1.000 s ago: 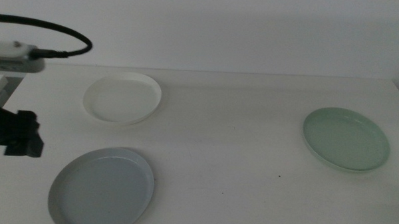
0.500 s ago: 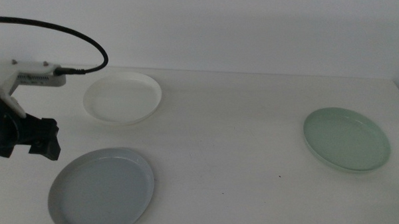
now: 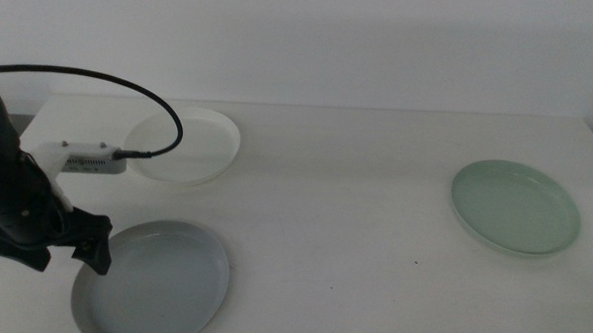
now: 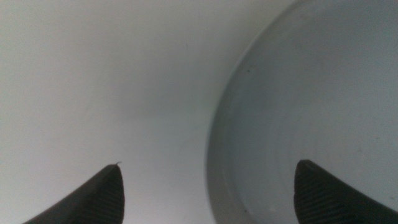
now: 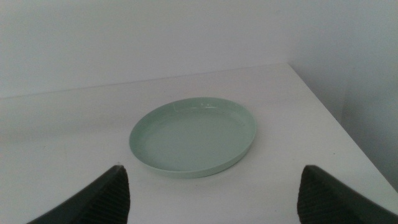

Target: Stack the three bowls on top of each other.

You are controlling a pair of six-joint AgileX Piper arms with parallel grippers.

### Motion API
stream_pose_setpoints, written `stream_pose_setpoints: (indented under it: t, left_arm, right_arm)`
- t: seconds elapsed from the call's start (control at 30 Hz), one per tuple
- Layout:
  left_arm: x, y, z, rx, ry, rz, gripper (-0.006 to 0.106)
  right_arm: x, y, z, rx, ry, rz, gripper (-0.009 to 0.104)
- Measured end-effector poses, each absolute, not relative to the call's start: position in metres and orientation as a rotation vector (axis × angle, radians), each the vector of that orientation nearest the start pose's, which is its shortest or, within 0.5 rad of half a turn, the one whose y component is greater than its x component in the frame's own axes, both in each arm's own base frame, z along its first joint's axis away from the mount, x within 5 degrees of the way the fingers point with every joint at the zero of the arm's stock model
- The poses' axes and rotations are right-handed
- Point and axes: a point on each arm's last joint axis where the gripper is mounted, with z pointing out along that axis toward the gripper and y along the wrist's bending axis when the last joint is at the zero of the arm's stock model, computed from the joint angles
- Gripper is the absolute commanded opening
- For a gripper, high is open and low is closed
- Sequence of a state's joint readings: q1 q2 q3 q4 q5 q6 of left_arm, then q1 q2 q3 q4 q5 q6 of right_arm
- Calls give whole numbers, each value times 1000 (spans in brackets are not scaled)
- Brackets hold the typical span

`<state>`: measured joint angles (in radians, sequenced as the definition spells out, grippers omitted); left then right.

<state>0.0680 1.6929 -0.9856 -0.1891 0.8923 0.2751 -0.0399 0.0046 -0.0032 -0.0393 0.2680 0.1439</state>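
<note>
- No readable writing anywhere.
- Nearest: grey bowl (image 3: pixel 152 278) at the table's (image 3: pixel 354 228) front left, left gripper (image 3: pixel 47 245) low over its left rim, jaws spread wide, one over the bowl, one over bare table.
- Right gripper (image 5: pixel 211 205) released, holding nothing, facing the pale green bowl (image 3: pixel 514 206) near the right edge.
- Farthest: white bowl (image 3: pixel 183 145), back left.

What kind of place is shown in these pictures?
Probably a lab or test bench, not a kitchen: a bare white table against a blank wall, three empty bowls, white, grey and green, and a cabled robot arm's left gripper.
</note>
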Motion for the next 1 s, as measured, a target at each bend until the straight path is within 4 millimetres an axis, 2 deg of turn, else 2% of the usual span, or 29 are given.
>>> stream_pose_setpoints:
  t: [0.27, 0.43, 0.63, 0.93, 1.0]
  left_arm:
    - [300, 6, 163, 134, 3099, -237, 93]
    - [301, 6, 155, 121, 3118, -258, 83]
    - [302, 4, 149, 105, 3132, -283, 56]
    - [303, 3, 149, 82, 3129, -307, 0]
    - [303, 2, 149, 72, 3129, -320, -2]
  right_arm:
    - [55, -3, 190, 135, 1748, 39, 75]
    - [55, -3, 190, 135, 1748, 39, 75]
    - [55, -3, 190, 135, 1748, 39, 75]
    - [55, -3, 190, 135, 1748, 39, 75]
    - [55, -3, 190, 135, 1748, 39, 75]
